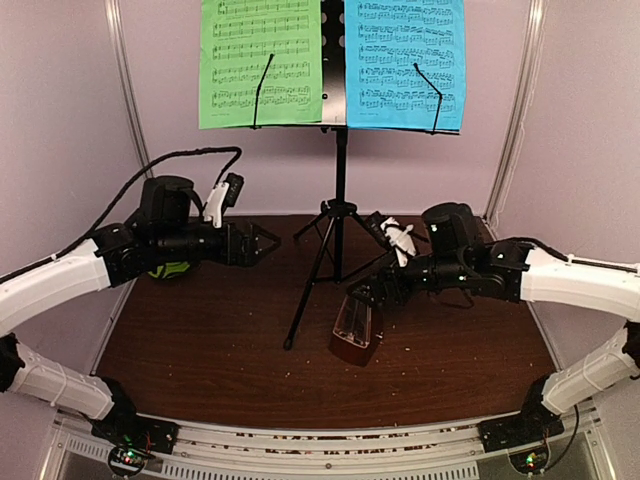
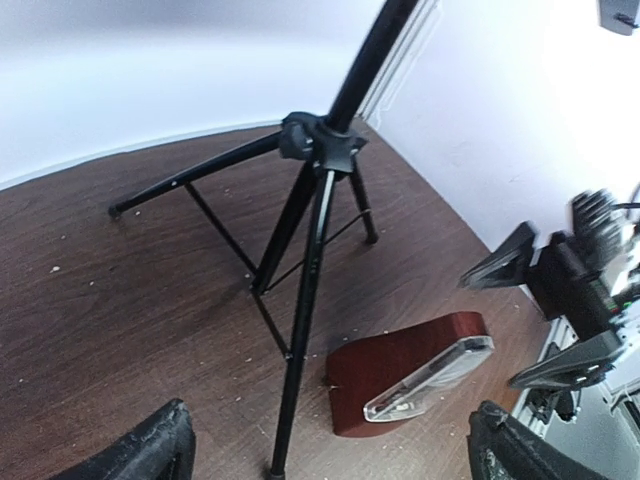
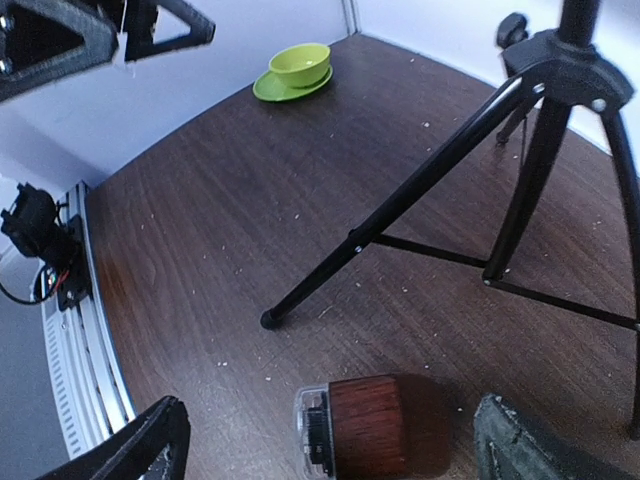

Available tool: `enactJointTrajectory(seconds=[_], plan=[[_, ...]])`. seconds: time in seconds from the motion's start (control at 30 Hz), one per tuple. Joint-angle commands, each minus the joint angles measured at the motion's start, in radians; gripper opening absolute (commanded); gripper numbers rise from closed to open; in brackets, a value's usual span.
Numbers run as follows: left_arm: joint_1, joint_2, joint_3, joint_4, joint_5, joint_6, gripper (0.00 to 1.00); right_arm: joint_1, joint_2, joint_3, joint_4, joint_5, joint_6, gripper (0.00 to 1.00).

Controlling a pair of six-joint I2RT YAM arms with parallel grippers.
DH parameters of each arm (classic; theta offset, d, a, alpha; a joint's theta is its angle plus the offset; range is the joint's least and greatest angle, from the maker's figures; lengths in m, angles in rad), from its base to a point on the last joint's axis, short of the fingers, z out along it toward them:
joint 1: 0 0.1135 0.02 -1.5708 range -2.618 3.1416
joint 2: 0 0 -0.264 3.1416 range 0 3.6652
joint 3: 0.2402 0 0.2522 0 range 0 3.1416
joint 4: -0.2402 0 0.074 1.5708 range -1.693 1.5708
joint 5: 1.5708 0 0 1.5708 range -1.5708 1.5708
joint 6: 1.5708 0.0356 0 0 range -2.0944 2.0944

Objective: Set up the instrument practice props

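Far left, a little lime bowl (image 1: 168,270) sits on the dark worktop (image 1: 200,350) near the back wall, mostly hidden behind the left arm from the top camera. The right wrist cam shows it properly, resting on a matching saucer.

The left gripper (image 1: 268,243) hovers above the worktop, pointing right at the stand. Its jaws are spread wide with nothing in them.

In the middle, the black stand (image 1: 340,170) is on its three legs toward the back. The green sheet (image 1: 260,60) is on the left half of the desk and the blue sheet (image 1: 405,60) on the right. Each is pinned by a thin wire arm, and a strip of the hole-punched desk shows between them.

The metronome (image 1: 357,335) is on the worktop toward the front, just right of the stand's front leg and not touching it. The reddish wood and clear cover are easy to spot in all three views. It's standing up.

The right gripper (image 1: 358,293) reaches in from the right and hangs over the metronome. Its jaws are also fully released and gripping nothing, with a gap between them and the cover in the wrist view.

Pale crumbs are scattered across the worktop.
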State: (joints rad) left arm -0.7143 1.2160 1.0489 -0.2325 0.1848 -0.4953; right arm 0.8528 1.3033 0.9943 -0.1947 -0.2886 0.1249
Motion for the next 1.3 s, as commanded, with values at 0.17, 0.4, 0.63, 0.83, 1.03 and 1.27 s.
enactJointTrajectory(seconds=[0.17, 0.4, 0.63, 0.83, 1.03, 1.27], plan=[[0.01, -0.104, -0.053, 0.062, 0.051, 0.056, 0.98, 0.023, 0.142, 0.127, -0.182, -0.077, -0.159, 0.93], [0.022, -0.119, -0.052, 0.064, 0.016, 0.054, 0.98, 0.039, 0.168, 0.193, -0.317, -0.095, -0.316, 0.65], [0.025, -0.048, -0.029, 0.109, 0.067, 0.041, 0.98, 0.031, 0.178, 0.27, -0.45, -0.087, -0.499, 0.47], [0.046, -0.009, -0.004, 0.116, 0.105, 0.048, 0.98, 0.0, 0.203, 0.368, -0.594, -0.095, -0.65, 0.43], [0.055, 0.002, -0.002, 0.101, 0.066, 0.049, 0.98, 0.0, 0.243, 0.477, -0.657, -0.015, -0.601, 0.87], [0.058, -0.029, -0.04, 0.122, -0.051, 0.025, 0.98, 0.079, 0.094, 0.376, -0.454, 0.293, -0.079, 0.93]])
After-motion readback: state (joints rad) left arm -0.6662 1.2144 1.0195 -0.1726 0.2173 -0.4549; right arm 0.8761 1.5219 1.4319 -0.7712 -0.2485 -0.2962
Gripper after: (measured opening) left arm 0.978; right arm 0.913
